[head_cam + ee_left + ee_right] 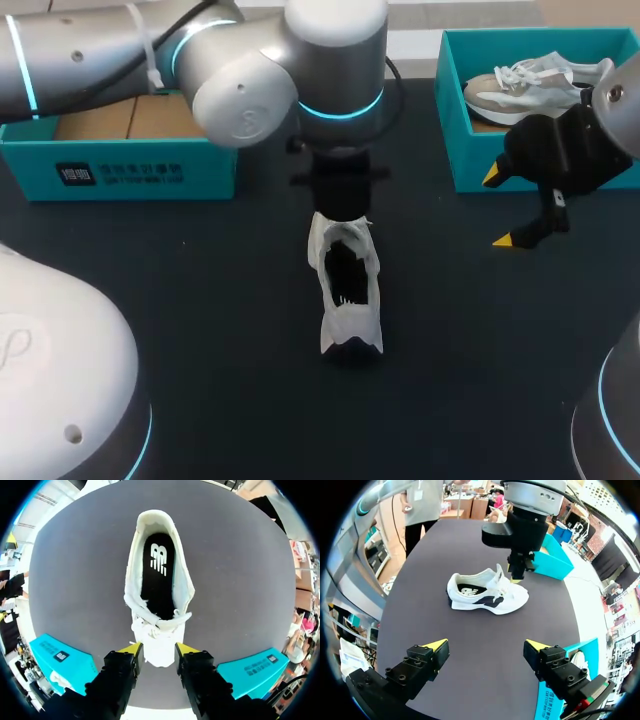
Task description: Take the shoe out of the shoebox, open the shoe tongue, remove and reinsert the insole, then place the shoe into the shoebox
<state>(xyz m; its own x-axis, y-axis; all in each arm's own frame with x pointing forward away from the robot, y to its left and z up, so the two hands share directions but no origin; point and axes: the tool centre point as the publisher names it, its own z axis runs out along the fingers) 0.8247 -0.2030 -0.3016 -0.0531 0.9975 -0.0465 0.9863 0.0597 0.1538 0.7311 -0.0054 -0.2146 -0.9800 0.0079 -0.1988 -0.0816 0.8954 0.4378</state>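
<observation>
A white shoe with a black insole stands on the dark table's middle, heel toward me. My left gripper hangs over its far end. The fingers are partly open and closing above the white tongue and lace part. In the right wrist view the left gripper sits at the tongue, above the laces of the shoe. My right gripper hovers open to the right of the shoe, in front of the right shoebox, holding nothing. Its yellow tips stand wide apart.
A second pale shoe lies in the teal right shoebox. Another teal box with a cardboard inside stands at the back left. Dark table surface stretches around the shoe. My arms' white bases fill the near corners.
</observation>
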